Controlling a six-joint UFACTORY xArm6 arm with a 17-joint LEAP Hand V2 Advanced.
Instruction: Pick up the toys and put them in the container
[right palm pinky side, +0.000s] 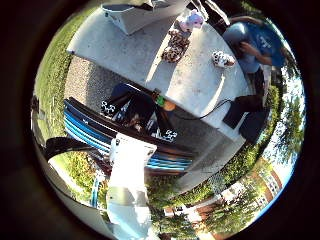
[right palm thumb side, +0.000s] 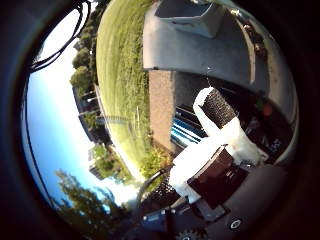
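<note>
Several plush toys lie on a pale grey slab (right palm pinky side: 120, 50): a brown spotted one (right palm pinky side: 175, 47), a pink and white one (right palm pinky side: 191, 21) beside it, and a small black and white one (right palm pinky side: 222, 59) apart from them. A white container (right palm pinky side: 137, 14) stands at the slab's end near the pink toy. My right hand (right palm thumb side: 215, 145) is far from all of them and holds nothing. Its white and black fingers (right palm thumb side: 220, 107) reach out straight, and one white finger (right palm pinky side: 125, 185) shows in the little finger side view.
A person in a blue shirt (right palm pinky side: 255, 45) sits at the slab's edge near the small toy. A dark stand with blue-striped bars (right palm pinky side: 125, 137) and an orange and green object (right palm pinky side: 165, 104) lies between hand and slab. Gravel (right palm pinky side: 82, 80) and grass (right palm thumb side: 120, 75) surround it.
</note>
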